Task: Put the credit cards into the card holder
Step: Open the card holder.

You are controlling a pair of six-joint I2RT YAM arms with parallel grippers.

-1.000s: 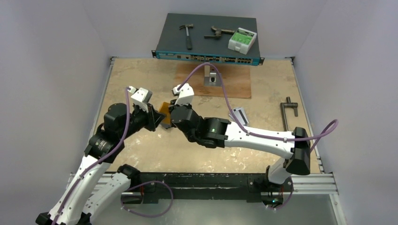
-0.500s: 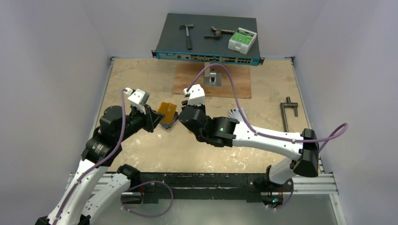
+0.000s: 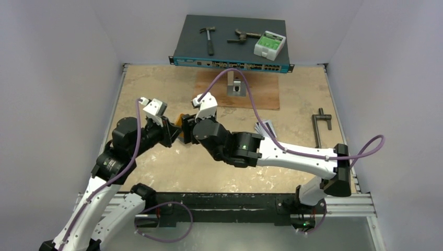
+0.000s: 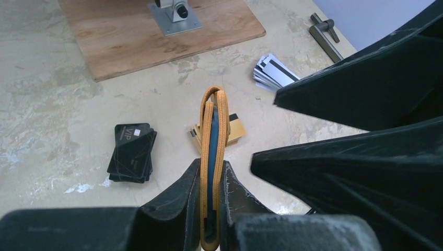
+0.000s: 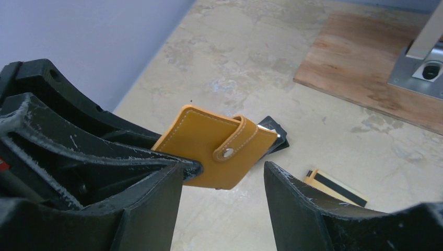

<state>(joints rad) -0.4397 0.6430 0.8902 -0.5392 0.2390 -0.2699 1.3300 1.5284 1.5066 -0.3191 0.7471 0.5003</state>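
The card holder (image 4: 214, 130) hangs above the table (image 4: 62, 120), snapped shut and edge-on in the left wrist view, and the left gripper (image 4: 213, 172) has its jaws clamped on the holder's lower end. We see the right gripper (image 5: 223, 168) facing the holder's flat side, its jaws apart, with the snap tab showing in the gap. On the table, a yellow-orange credit card (image 4: 237, 127) lies at the holder's 12 o'clock, a fanned silver-grey stack (image 4: 274, 72) at 1 o'clock, and a black case (image 4: 132, 151) at 9 o'clock.

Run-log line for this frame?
left gripper: shut on card holder | right gripper: open beside it | snap: fastened | credit cards: on table
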